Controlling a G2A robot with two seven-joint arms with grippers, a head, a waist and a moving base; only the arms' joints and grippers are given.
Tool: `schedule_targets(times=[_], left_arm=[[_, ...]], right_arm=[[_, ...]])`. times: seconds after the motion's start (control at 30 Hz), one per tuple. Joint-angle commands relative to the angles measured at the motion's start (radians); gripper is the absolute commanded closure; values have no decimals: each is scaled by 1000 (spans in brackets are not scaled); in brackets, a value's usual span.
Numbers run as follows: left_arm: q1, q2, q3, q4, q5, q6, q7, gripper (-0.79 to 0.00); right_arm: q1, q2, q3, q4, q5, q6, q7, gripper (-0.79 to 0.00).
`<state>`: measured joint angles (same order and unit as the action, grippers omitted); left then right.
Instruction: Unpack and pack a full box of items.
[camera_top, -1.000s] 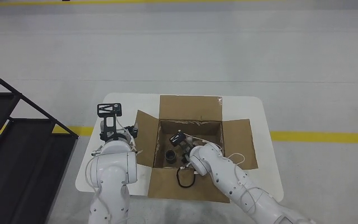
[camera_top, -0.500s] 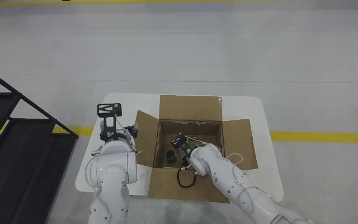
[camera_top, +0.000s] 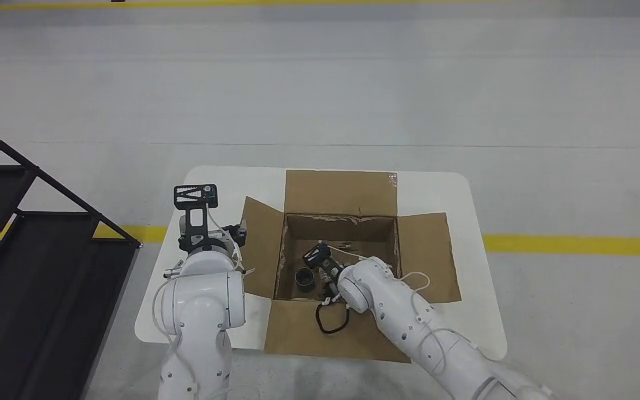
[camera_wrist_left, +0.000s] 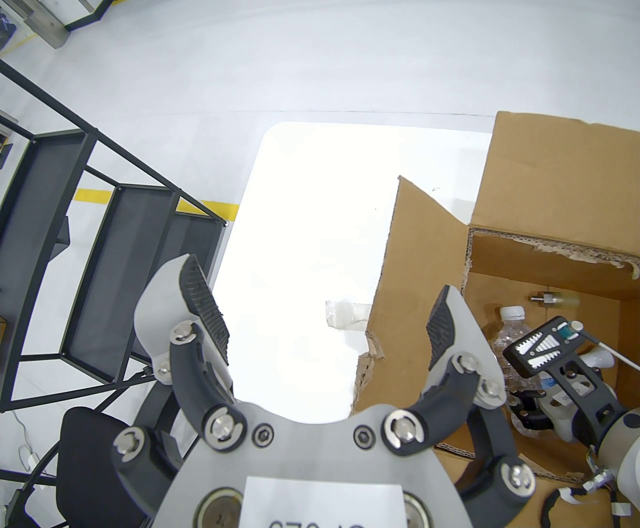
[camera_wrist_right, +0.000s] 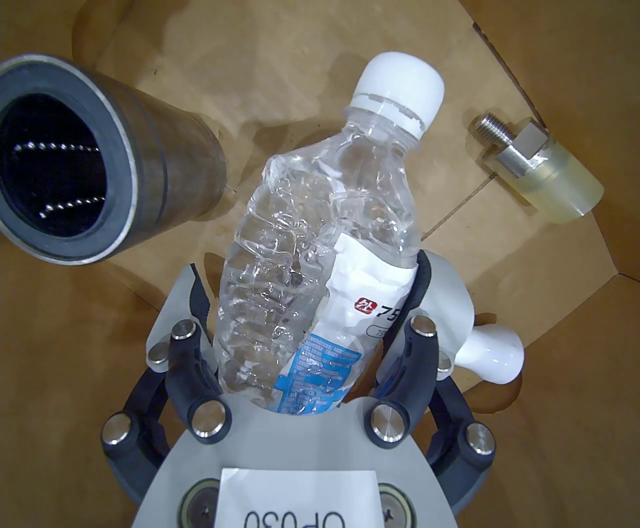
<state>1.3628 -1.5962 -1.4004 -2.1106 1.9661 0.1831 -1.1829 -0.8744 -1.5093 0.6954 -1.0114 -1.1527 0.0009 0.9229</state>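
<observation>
Inside the cardboard box (camera_top: 338, 190), right end effector (camera_wrist_right: 312, 290) is open around a crumpled bottle (camera_wrist_right: 320, 215) with blue-white label (camera_wrist_right: 345, 325); left end effector (camera_wrist_left: 320, 295) gapes wide.

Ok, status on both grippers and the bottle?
Left gripper open, over table. Right gripper open around bottle inside box. Metal tube close beside.

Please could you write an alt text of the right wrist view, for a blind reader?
The right gripper is open around a crumpled clear plastic bottle with a white cap, inside a cardboard box. Around it on the box floor lie a dark metal tube, a metal bolt with a yellowish end, and a white knob.
</observation>
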Motion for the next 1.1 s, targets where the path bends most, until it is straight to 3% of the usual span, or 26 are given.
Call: schedule_targets(times=[0.0,0.1,0.13,0.3,0.37,0.73,0.9,1.07], left_arm=[[0,0,0,0,0,0,0,-785],[0,0,0,0,0,0,0,-785],[0,0,0,0,0,0,0,-785],[0,0,0,0,0,0,0,-785],[0,0,0,0,0,0,0,-785],[0,0,0,0,0,0,0,-785],[0,0,0,0,0,0,0,-785],[0,0,0,0,0,0,0,-785]], right_arm=[[1,-3,1,7,4,-2,-4,-674],[3,-6,1,15,6,-5,-7,-533],[4,-7,2,18,6,-5,-8,-385],[6,-11,16,29,23,-12,-20,-228],[5,-10,26,29,36,-19,-30,-18],[-42,24,154,-72,100,-55,-69,0],[-127,68,308,-202,183,-127,-112,0],[-242,110,488,-327,352,-268,-141,0]])
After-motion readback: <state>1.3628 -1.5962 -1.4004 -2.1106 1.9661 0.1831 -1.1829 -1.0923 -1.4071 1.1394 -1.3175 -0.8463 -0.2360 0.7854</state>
